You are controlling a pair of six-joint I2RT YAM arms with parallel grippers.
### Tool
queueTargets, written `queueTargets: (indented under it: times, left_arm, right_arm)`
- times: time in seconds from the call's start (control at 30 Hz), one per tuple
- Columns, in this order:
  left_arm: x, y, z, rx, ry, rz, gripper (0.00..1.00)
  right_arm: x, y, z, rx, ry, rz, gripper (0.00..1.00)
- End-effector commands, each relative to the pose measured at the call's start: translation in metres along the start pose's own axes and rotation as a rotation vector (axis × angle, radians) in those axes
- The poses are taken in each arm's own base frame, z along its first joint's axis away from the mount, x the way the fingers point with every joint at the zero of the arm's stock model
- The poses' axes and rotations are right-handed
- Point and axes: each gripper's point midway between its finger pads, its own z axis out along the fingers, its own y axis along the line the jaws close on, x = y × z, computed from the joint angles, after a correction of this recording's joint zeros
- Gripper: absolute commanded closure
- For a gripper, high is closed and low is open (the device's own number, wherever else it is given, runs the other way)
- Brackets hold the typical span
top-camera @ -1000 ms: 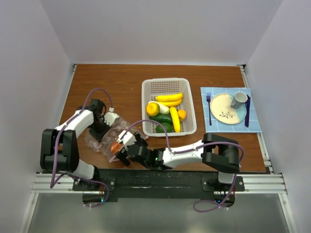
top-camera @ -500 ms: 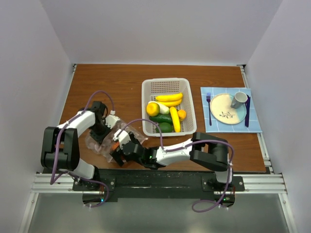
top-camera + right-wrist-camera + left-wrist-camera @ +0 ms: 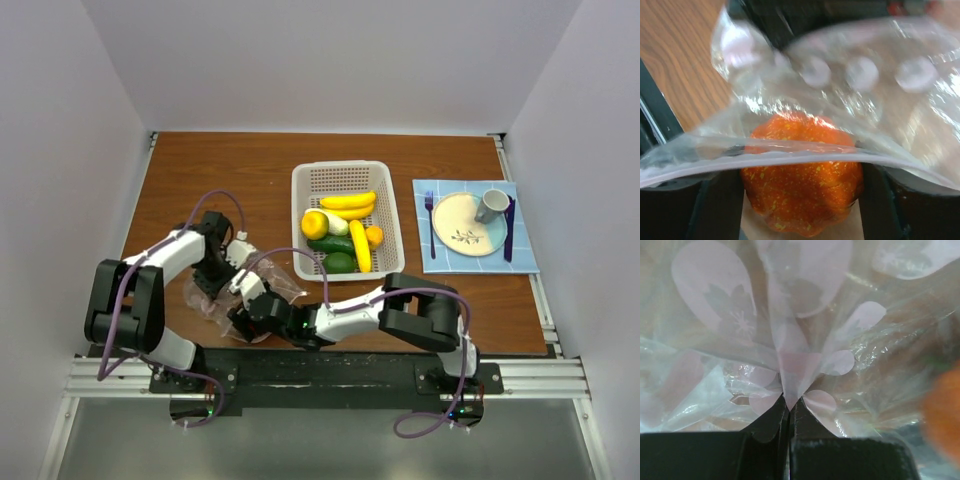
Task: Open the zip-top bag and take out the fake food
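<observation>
The zip-top bag (image 3: 225, 298) lies crumpled at the table's front left, clear plastic with pale pink dots. My left gripper (image 3: 213, 276) is shut on a fold of the bag (image 3: 790, 365), jaws pinched together in the left wrist view (image 3: 789, 407). My right gripper (image 3: 246, 314) reaches into the bag's mouth. In the right wrist view its fingers (image 3: 715, 205) stand on either side of the orange-red tomato (image 3: 802, 165) and touch it, with the zip strip (image 3: 790, 154) running across in front. The other fake food, with the banana (image 3: 349, 203), lemon (image 3: 314, 224) and cucumber (image 3: 331, 244), lies in the basket.
The white perforated basket (image 3: 343, 173) stands mid-table. A blue mat at the right holds a cream plate (image 3: 465, 223), grey mug (image 3: 491, 205), fork and knife. The table's front rail runs just in front of the bag.
My right gripper has moved left, deeper into the bag's mouth, and its arm has stretched out. My left gripper has shifted a little right and nearer with the bag fold.
</observation>
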Motion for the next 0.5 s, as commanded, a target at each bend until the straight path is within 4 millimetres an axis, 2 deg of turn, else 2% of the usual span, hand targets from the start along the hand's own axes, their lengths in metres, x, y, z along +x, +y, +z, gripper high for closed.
queueTargets:
  times: [0.0,0.07,0.1,0.13,0.2,0.27,0.3,0.33,0.37,0.4,0.43,0.47]
  left_arm:
    - [-0.005,0.043,-0.009,-0.098,-0.019,-0.067,1.0]
    - [-0.005,0.059,-0.007,-0.134,-0.008,-0.092,1.0]
    - [-0.006,0.068,-0.008,-0.165,-0.001,-0.1,1.0]
    - [-0.006,0.071,-0.005,-0.167,0.01,-0.106,1.0]
    - [-0.011,0.082,-0.005,-0.201,0.001,-0.128,1.0]
    - [-0.018,0.087,-0.003,-0.204,-0.014,-0.151,1.0]
    - [-0.022,0.088,-0.004,-0.199,-0.021,-0.159,1.0]
    - [-0.024,0.089,-0.006,-0.195,-0.025,-0.168,1.0]
    - [-0.036,0.094,-0.015,-0.204,-0.058,-0.194,0.96]
    - [-0.043,0.097,-0.022,-0.204,-0.075,-0.209,0.86]
    - [-0.045,0.095,-0.032,-0.19,-0.08,-0.234,0.57]
    - [-0.066,0.103,-0.054,-0.197,-0.153,-0.244,0.34]
  right_arm:
    - [-0.032,-0.006,-0.029,-0.013,-0.078,0.052,0.6]
    - [-0.037,-0.011,-0.039,-0.006,-0.086,0.058,0.66]
    - [-0.033,-0.014,-0.044,-0.004,-0.078,0.056,0.66]
    - [-0.042,-0.016,-0.053,-0.001,-0.095,0.061,0.66]
    - [-0.042,-0.022,-0.062,0.016,-0.088,0.054,0.65]
    - [-0.051,-0.03,-0.077,0.041,-0.096,0.05,0.66]
    - [-0.048,-0.038,-0.083,0.06,-0.084,0.026,0.66]
    - [-0.064,-0.042,-0.095,0.069,-0.116,0.036,0.66]
    - [-0.071,-0.048,-0.102,0.079,-0.127,0.029,0.67]
    - [-0.074,-0.061,-0.107,0.102,-0.118,0.028,0.67]
    - [-0.095,-0.07,-0.122,0.108,-0.164,0.049,0.67]
    - [-0.104,-0.093,-0.125,0.141,-0.172,0.068,0.67]
